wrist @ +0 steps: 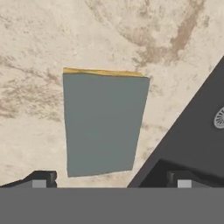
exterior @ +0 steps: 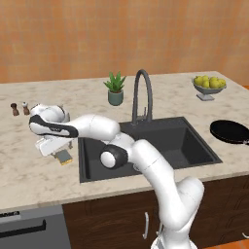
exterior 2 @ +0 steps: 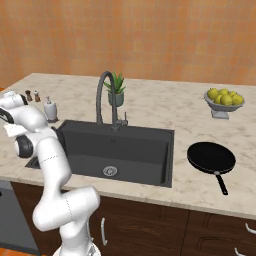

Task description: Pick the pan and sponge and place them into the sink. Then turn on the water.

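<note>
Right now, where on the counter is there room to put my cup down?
Bare counter lies between the sink and the fruit bowl, behind the pan. Left of the sink is crowded: soap bottle, shakers, sponge, arm.

The black pan (exterior 2: 211, 157) lay on the counter (exterior 2: 165, 107) right of the empty sink (exterior 2: 135, 147), handle toward the front edge; lemons filled a bowl (exterior 2: 223, 103) behind it.
</note>
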{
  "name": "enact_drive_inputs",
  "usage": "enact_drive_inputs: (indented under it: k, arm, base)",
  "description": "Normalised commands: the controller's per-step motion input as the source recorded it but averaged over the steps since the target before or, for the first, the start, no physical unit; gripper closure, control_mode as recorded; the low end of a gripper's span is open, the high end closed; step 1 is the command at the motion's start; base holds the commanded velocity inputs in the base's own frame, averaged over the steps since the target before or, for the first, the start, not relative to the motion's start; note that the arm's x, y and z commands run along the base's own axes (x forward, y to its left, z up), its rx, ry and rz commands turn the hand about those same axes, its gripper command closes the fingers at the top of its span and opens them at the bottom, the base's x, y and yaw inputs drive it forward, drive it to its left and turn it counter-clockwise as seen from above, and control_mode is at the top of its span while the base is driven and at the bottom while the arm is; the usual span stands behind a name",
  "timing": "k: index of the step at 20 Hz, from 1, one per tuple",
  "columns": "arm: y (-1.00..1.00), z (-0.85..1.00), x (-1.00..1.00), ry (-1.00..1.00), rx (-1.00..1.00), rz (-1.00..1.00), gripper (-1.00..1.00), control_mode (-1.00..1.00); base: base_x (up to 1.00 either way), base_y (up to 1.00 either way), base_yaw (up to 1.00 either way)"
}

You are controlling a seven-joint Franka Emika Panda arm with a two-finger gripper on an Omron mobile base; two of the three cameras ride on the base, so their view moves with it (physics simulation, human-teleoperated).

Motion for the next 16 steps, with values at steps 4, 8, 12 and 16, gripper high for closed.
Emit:
enact_drive_inputs:
  k: [4, 8, 12, 16]
  arm:
    - [-0.19, -0.13, 0.11, -0.14, 0.11, 0.01, -1.00, -1.00]
    - [-0.06, -0.28, 0.07, -0.12, 0.14, 0.02, -1.00, -1.00]
    - [-0.05, -0.32, 0.00, -0.16, 0.21, 0.04, -1.00, -1.00]
    - [-0.19, -0.29, -0.08, -0.16, 0.21, 0.04, -1.00, -1.00]
  base:
    - [0.00, 0.00, 0.00]
    - [0.00, 0.00, 0.00]
    - [0.00, 0.00, 0.00]
    - [0.00, 0.00, 0.00]
